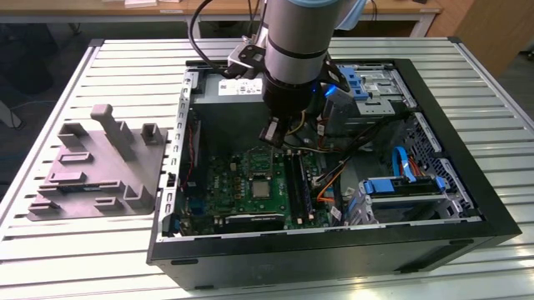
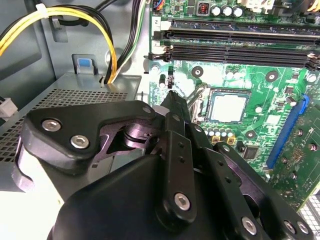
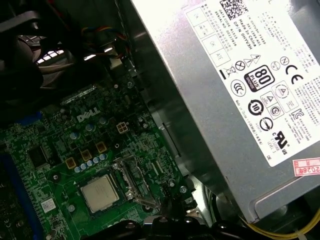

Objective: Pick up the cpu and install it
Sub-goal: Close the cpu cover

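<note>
The cpu, a small square chip with a pale silver top, lies flat in its socket on the green motherboard. It also shows in the second wrist view as the cpu and in the exterior view as the cpu. The socket's metal frame stands beside the chip, not over it. My gripper hangs above the board, just off the socket's edge toward the power supply. Its black fingers meet at the tip with nothing between them. In the exterior view the gripper sits above the board's far part.
The big grey power supply box with a white label sits close beside my gripper. Yellow and black cables run past its end. Memory slots and a blue slot flank the socket. A grey fixture rests outside the black case.
</note>
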